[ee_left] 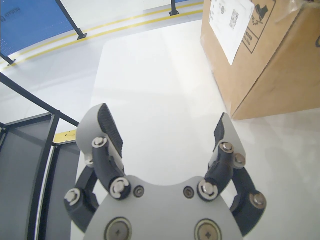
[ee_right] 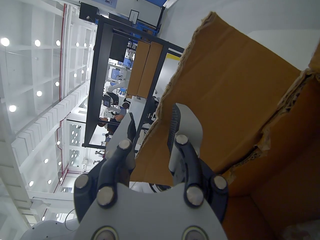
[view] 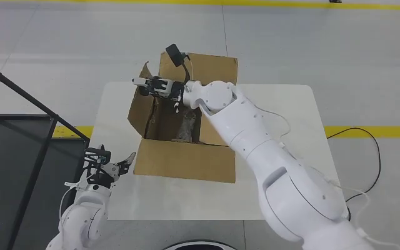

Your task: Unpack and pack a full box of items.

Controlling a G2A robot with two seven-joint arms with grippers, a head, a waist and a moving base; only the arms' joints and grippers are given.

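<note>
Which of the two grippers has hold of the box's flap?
Neither: the right gripper's fingers are at the torn flap of the box, but still apart. The left gripper hangs open over the white table beside the box, holding nothing.

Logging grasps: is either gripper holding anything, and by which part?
Left gripper is open, empty. Right gripper is at the box flap, its torn edge; no grip on it.
</note>
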